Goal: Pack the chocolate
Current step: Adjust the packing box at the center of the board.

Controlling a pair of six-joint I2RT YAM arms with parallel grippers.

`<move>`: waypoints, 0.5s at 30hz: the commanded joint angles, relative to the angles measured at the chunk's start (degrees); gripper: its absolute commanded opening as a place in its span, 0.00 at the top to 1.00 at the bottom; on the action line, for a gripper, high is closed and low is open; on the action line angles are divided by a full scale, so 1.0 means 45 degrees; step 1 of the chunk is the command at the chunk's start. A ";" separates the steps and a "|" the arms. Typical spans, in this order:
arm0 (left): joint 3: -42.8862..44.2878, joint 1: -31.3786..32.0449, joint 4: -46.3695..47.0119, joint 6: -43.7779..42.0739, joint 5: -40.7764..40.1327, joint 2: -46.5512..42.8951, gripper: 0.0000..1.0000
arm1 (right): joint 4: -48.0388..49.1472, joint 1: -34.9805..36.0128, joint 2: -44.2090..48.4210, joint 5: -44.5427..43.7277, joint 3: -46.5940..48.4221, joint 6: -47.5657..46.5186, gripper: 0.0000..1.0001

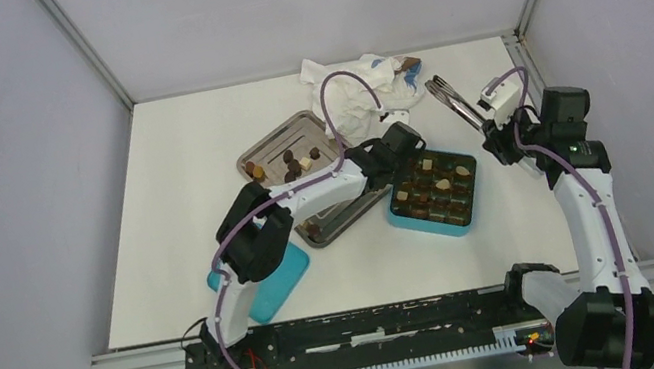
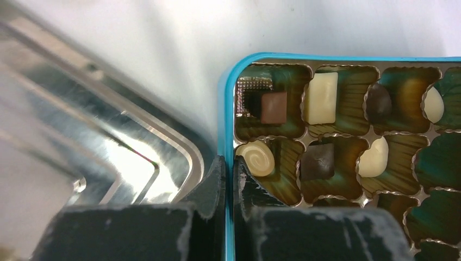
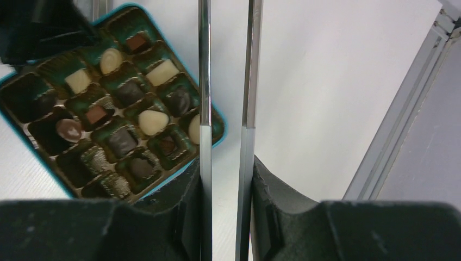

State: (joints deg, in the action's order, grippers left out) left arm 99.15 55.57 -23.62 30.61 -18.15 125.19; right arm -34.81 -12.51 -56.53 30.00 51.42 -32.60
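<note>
Chocolate (image 1: 432, 188) in dark, light brown and cream pieces fills several cups of the teal box (image 1: 398, 222). More chocolate pieces (image 1: 294, 164) lie loose on the metal tray (image 1: 266, 139) to its left. My left gripper (image 2: 229, 163) is shut on the box's teal side wall (image 2: 223, 114), one finger outside and one inside, beside a swirled cream piece (image 2: 256, 158). From above, that left gripper (image 1: 397, 160) sits at the box's far-left corner. My right gripper (image 3: 225, 179) is shut on metal tongs (image 3: 204, 81), held right of the box (image 3: 217, 117) and above the table.
A crumpled white cloth (image 1: 352, 89) lies behind the tray, with a brown piece at its right end. The teal lid (image 1: 269, 281) rests near the left arm's base. The tongs (image 1: 453, 101) point toward the back. A metal frame post (image 3: 397, 125) stands close on the right.
</note>
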 commanded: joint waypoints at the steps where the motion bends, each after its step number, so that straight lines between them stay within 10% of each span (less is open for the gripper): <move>1: -0.1969 0.0489 0.3171 -0.1705 -0.1852 -0.3302 0.98 | 0.0368 -0.0156 -0.0096 0.0442 0.1286 0.0076 0.92; 15: -0.8803 0.1580 0.9421 -0.4285 -0.3745 -0.8641 0.98 | 0.0183 -0.0160 -0.0397 0.1042 0.1812 0.0213 0.92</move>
State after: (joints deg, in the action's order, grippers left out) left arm 62.00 61.39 5.80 14.96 -31.05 91.96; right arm -35.33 -12.93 -58.33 32.38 57.43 -32.32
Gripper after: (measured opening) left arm 0.053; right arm 0.348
